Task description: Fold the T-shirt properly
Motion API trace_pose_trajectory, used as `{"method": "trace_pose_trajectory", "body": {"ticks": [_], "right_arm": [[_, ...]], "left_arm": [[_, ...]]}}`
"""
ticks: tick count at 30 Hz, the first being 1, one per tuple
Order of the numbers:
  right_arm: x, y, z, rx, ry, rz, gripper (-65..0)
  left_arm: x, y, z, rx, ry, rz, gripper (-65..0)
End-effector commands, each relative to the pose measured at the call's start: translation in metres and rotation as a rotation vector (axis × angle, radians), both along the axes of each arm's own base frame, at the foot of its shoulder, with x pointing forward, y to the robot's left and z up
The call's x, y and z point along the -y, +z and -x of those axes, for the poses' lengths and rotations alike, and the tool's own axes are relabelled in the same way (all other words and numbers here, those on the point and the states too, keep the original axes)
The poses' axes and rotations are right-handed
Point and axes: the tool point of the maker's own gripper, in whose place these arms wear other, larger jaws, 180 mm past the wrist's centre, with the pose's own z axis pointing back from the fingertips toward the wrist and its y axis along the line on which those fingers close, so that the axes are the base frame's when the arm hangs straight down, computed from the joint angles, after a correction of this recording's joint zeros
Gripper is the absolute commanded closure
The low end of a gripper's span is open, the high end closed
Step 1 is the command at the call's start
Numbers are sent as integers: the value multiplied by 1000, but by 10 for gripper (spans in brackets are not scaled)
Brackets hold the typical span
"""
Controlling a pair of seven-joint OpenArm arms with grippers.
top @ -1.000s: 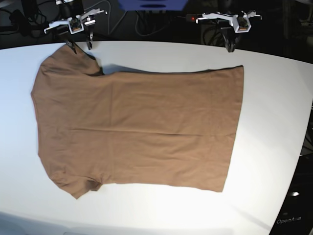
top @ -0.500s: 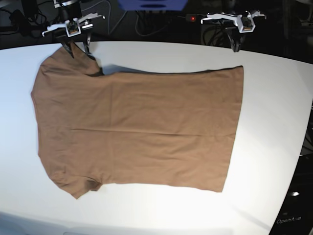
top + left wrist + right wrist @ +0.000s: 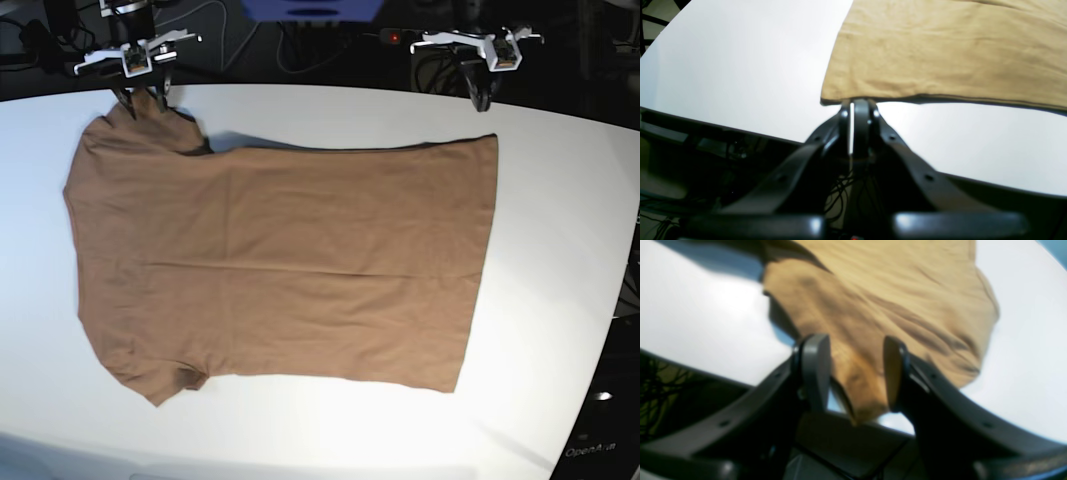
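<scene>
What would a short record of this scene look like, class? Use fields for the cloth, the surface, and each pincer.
cloth: brown T-shirt, spread flat, not yet folded
surface: white table
left pincer: fingers nearly together, just off the shirt's corner, holding nothing
right pincer: fingers apart, either side of the sleeve tip; the view is blurred
shirt layout: sleeves toward the right pincer's side, hem toward the left pincer's side

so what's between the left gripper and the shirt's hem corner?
Only bare table shows between left gripper and T-shirt in the base view.
</scene>
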Motion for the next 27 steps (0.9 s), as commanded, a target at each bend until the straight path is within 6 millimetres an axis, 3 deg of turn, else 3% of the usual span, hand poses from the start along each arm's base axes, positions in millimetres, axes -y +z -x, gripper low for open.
{"method": "trace_pose_trajectory", "body": {"ticks": [1,17,19,27], "right_arm": [[8,-5,8,-42,-8,26,-264],[3,-10,15,-71,43,70,-263],[3,-10,18,-79,44,70,-263],[2,-38,40,-166,60,78,-263]], "left_arm": [[-1,6,0,25,2,-6,-11],[-1,6,1,24,3,-7,-11],[-10,7,2,23,18,-25,-11],[-22,9,3,24,39,-52,-11]]}}
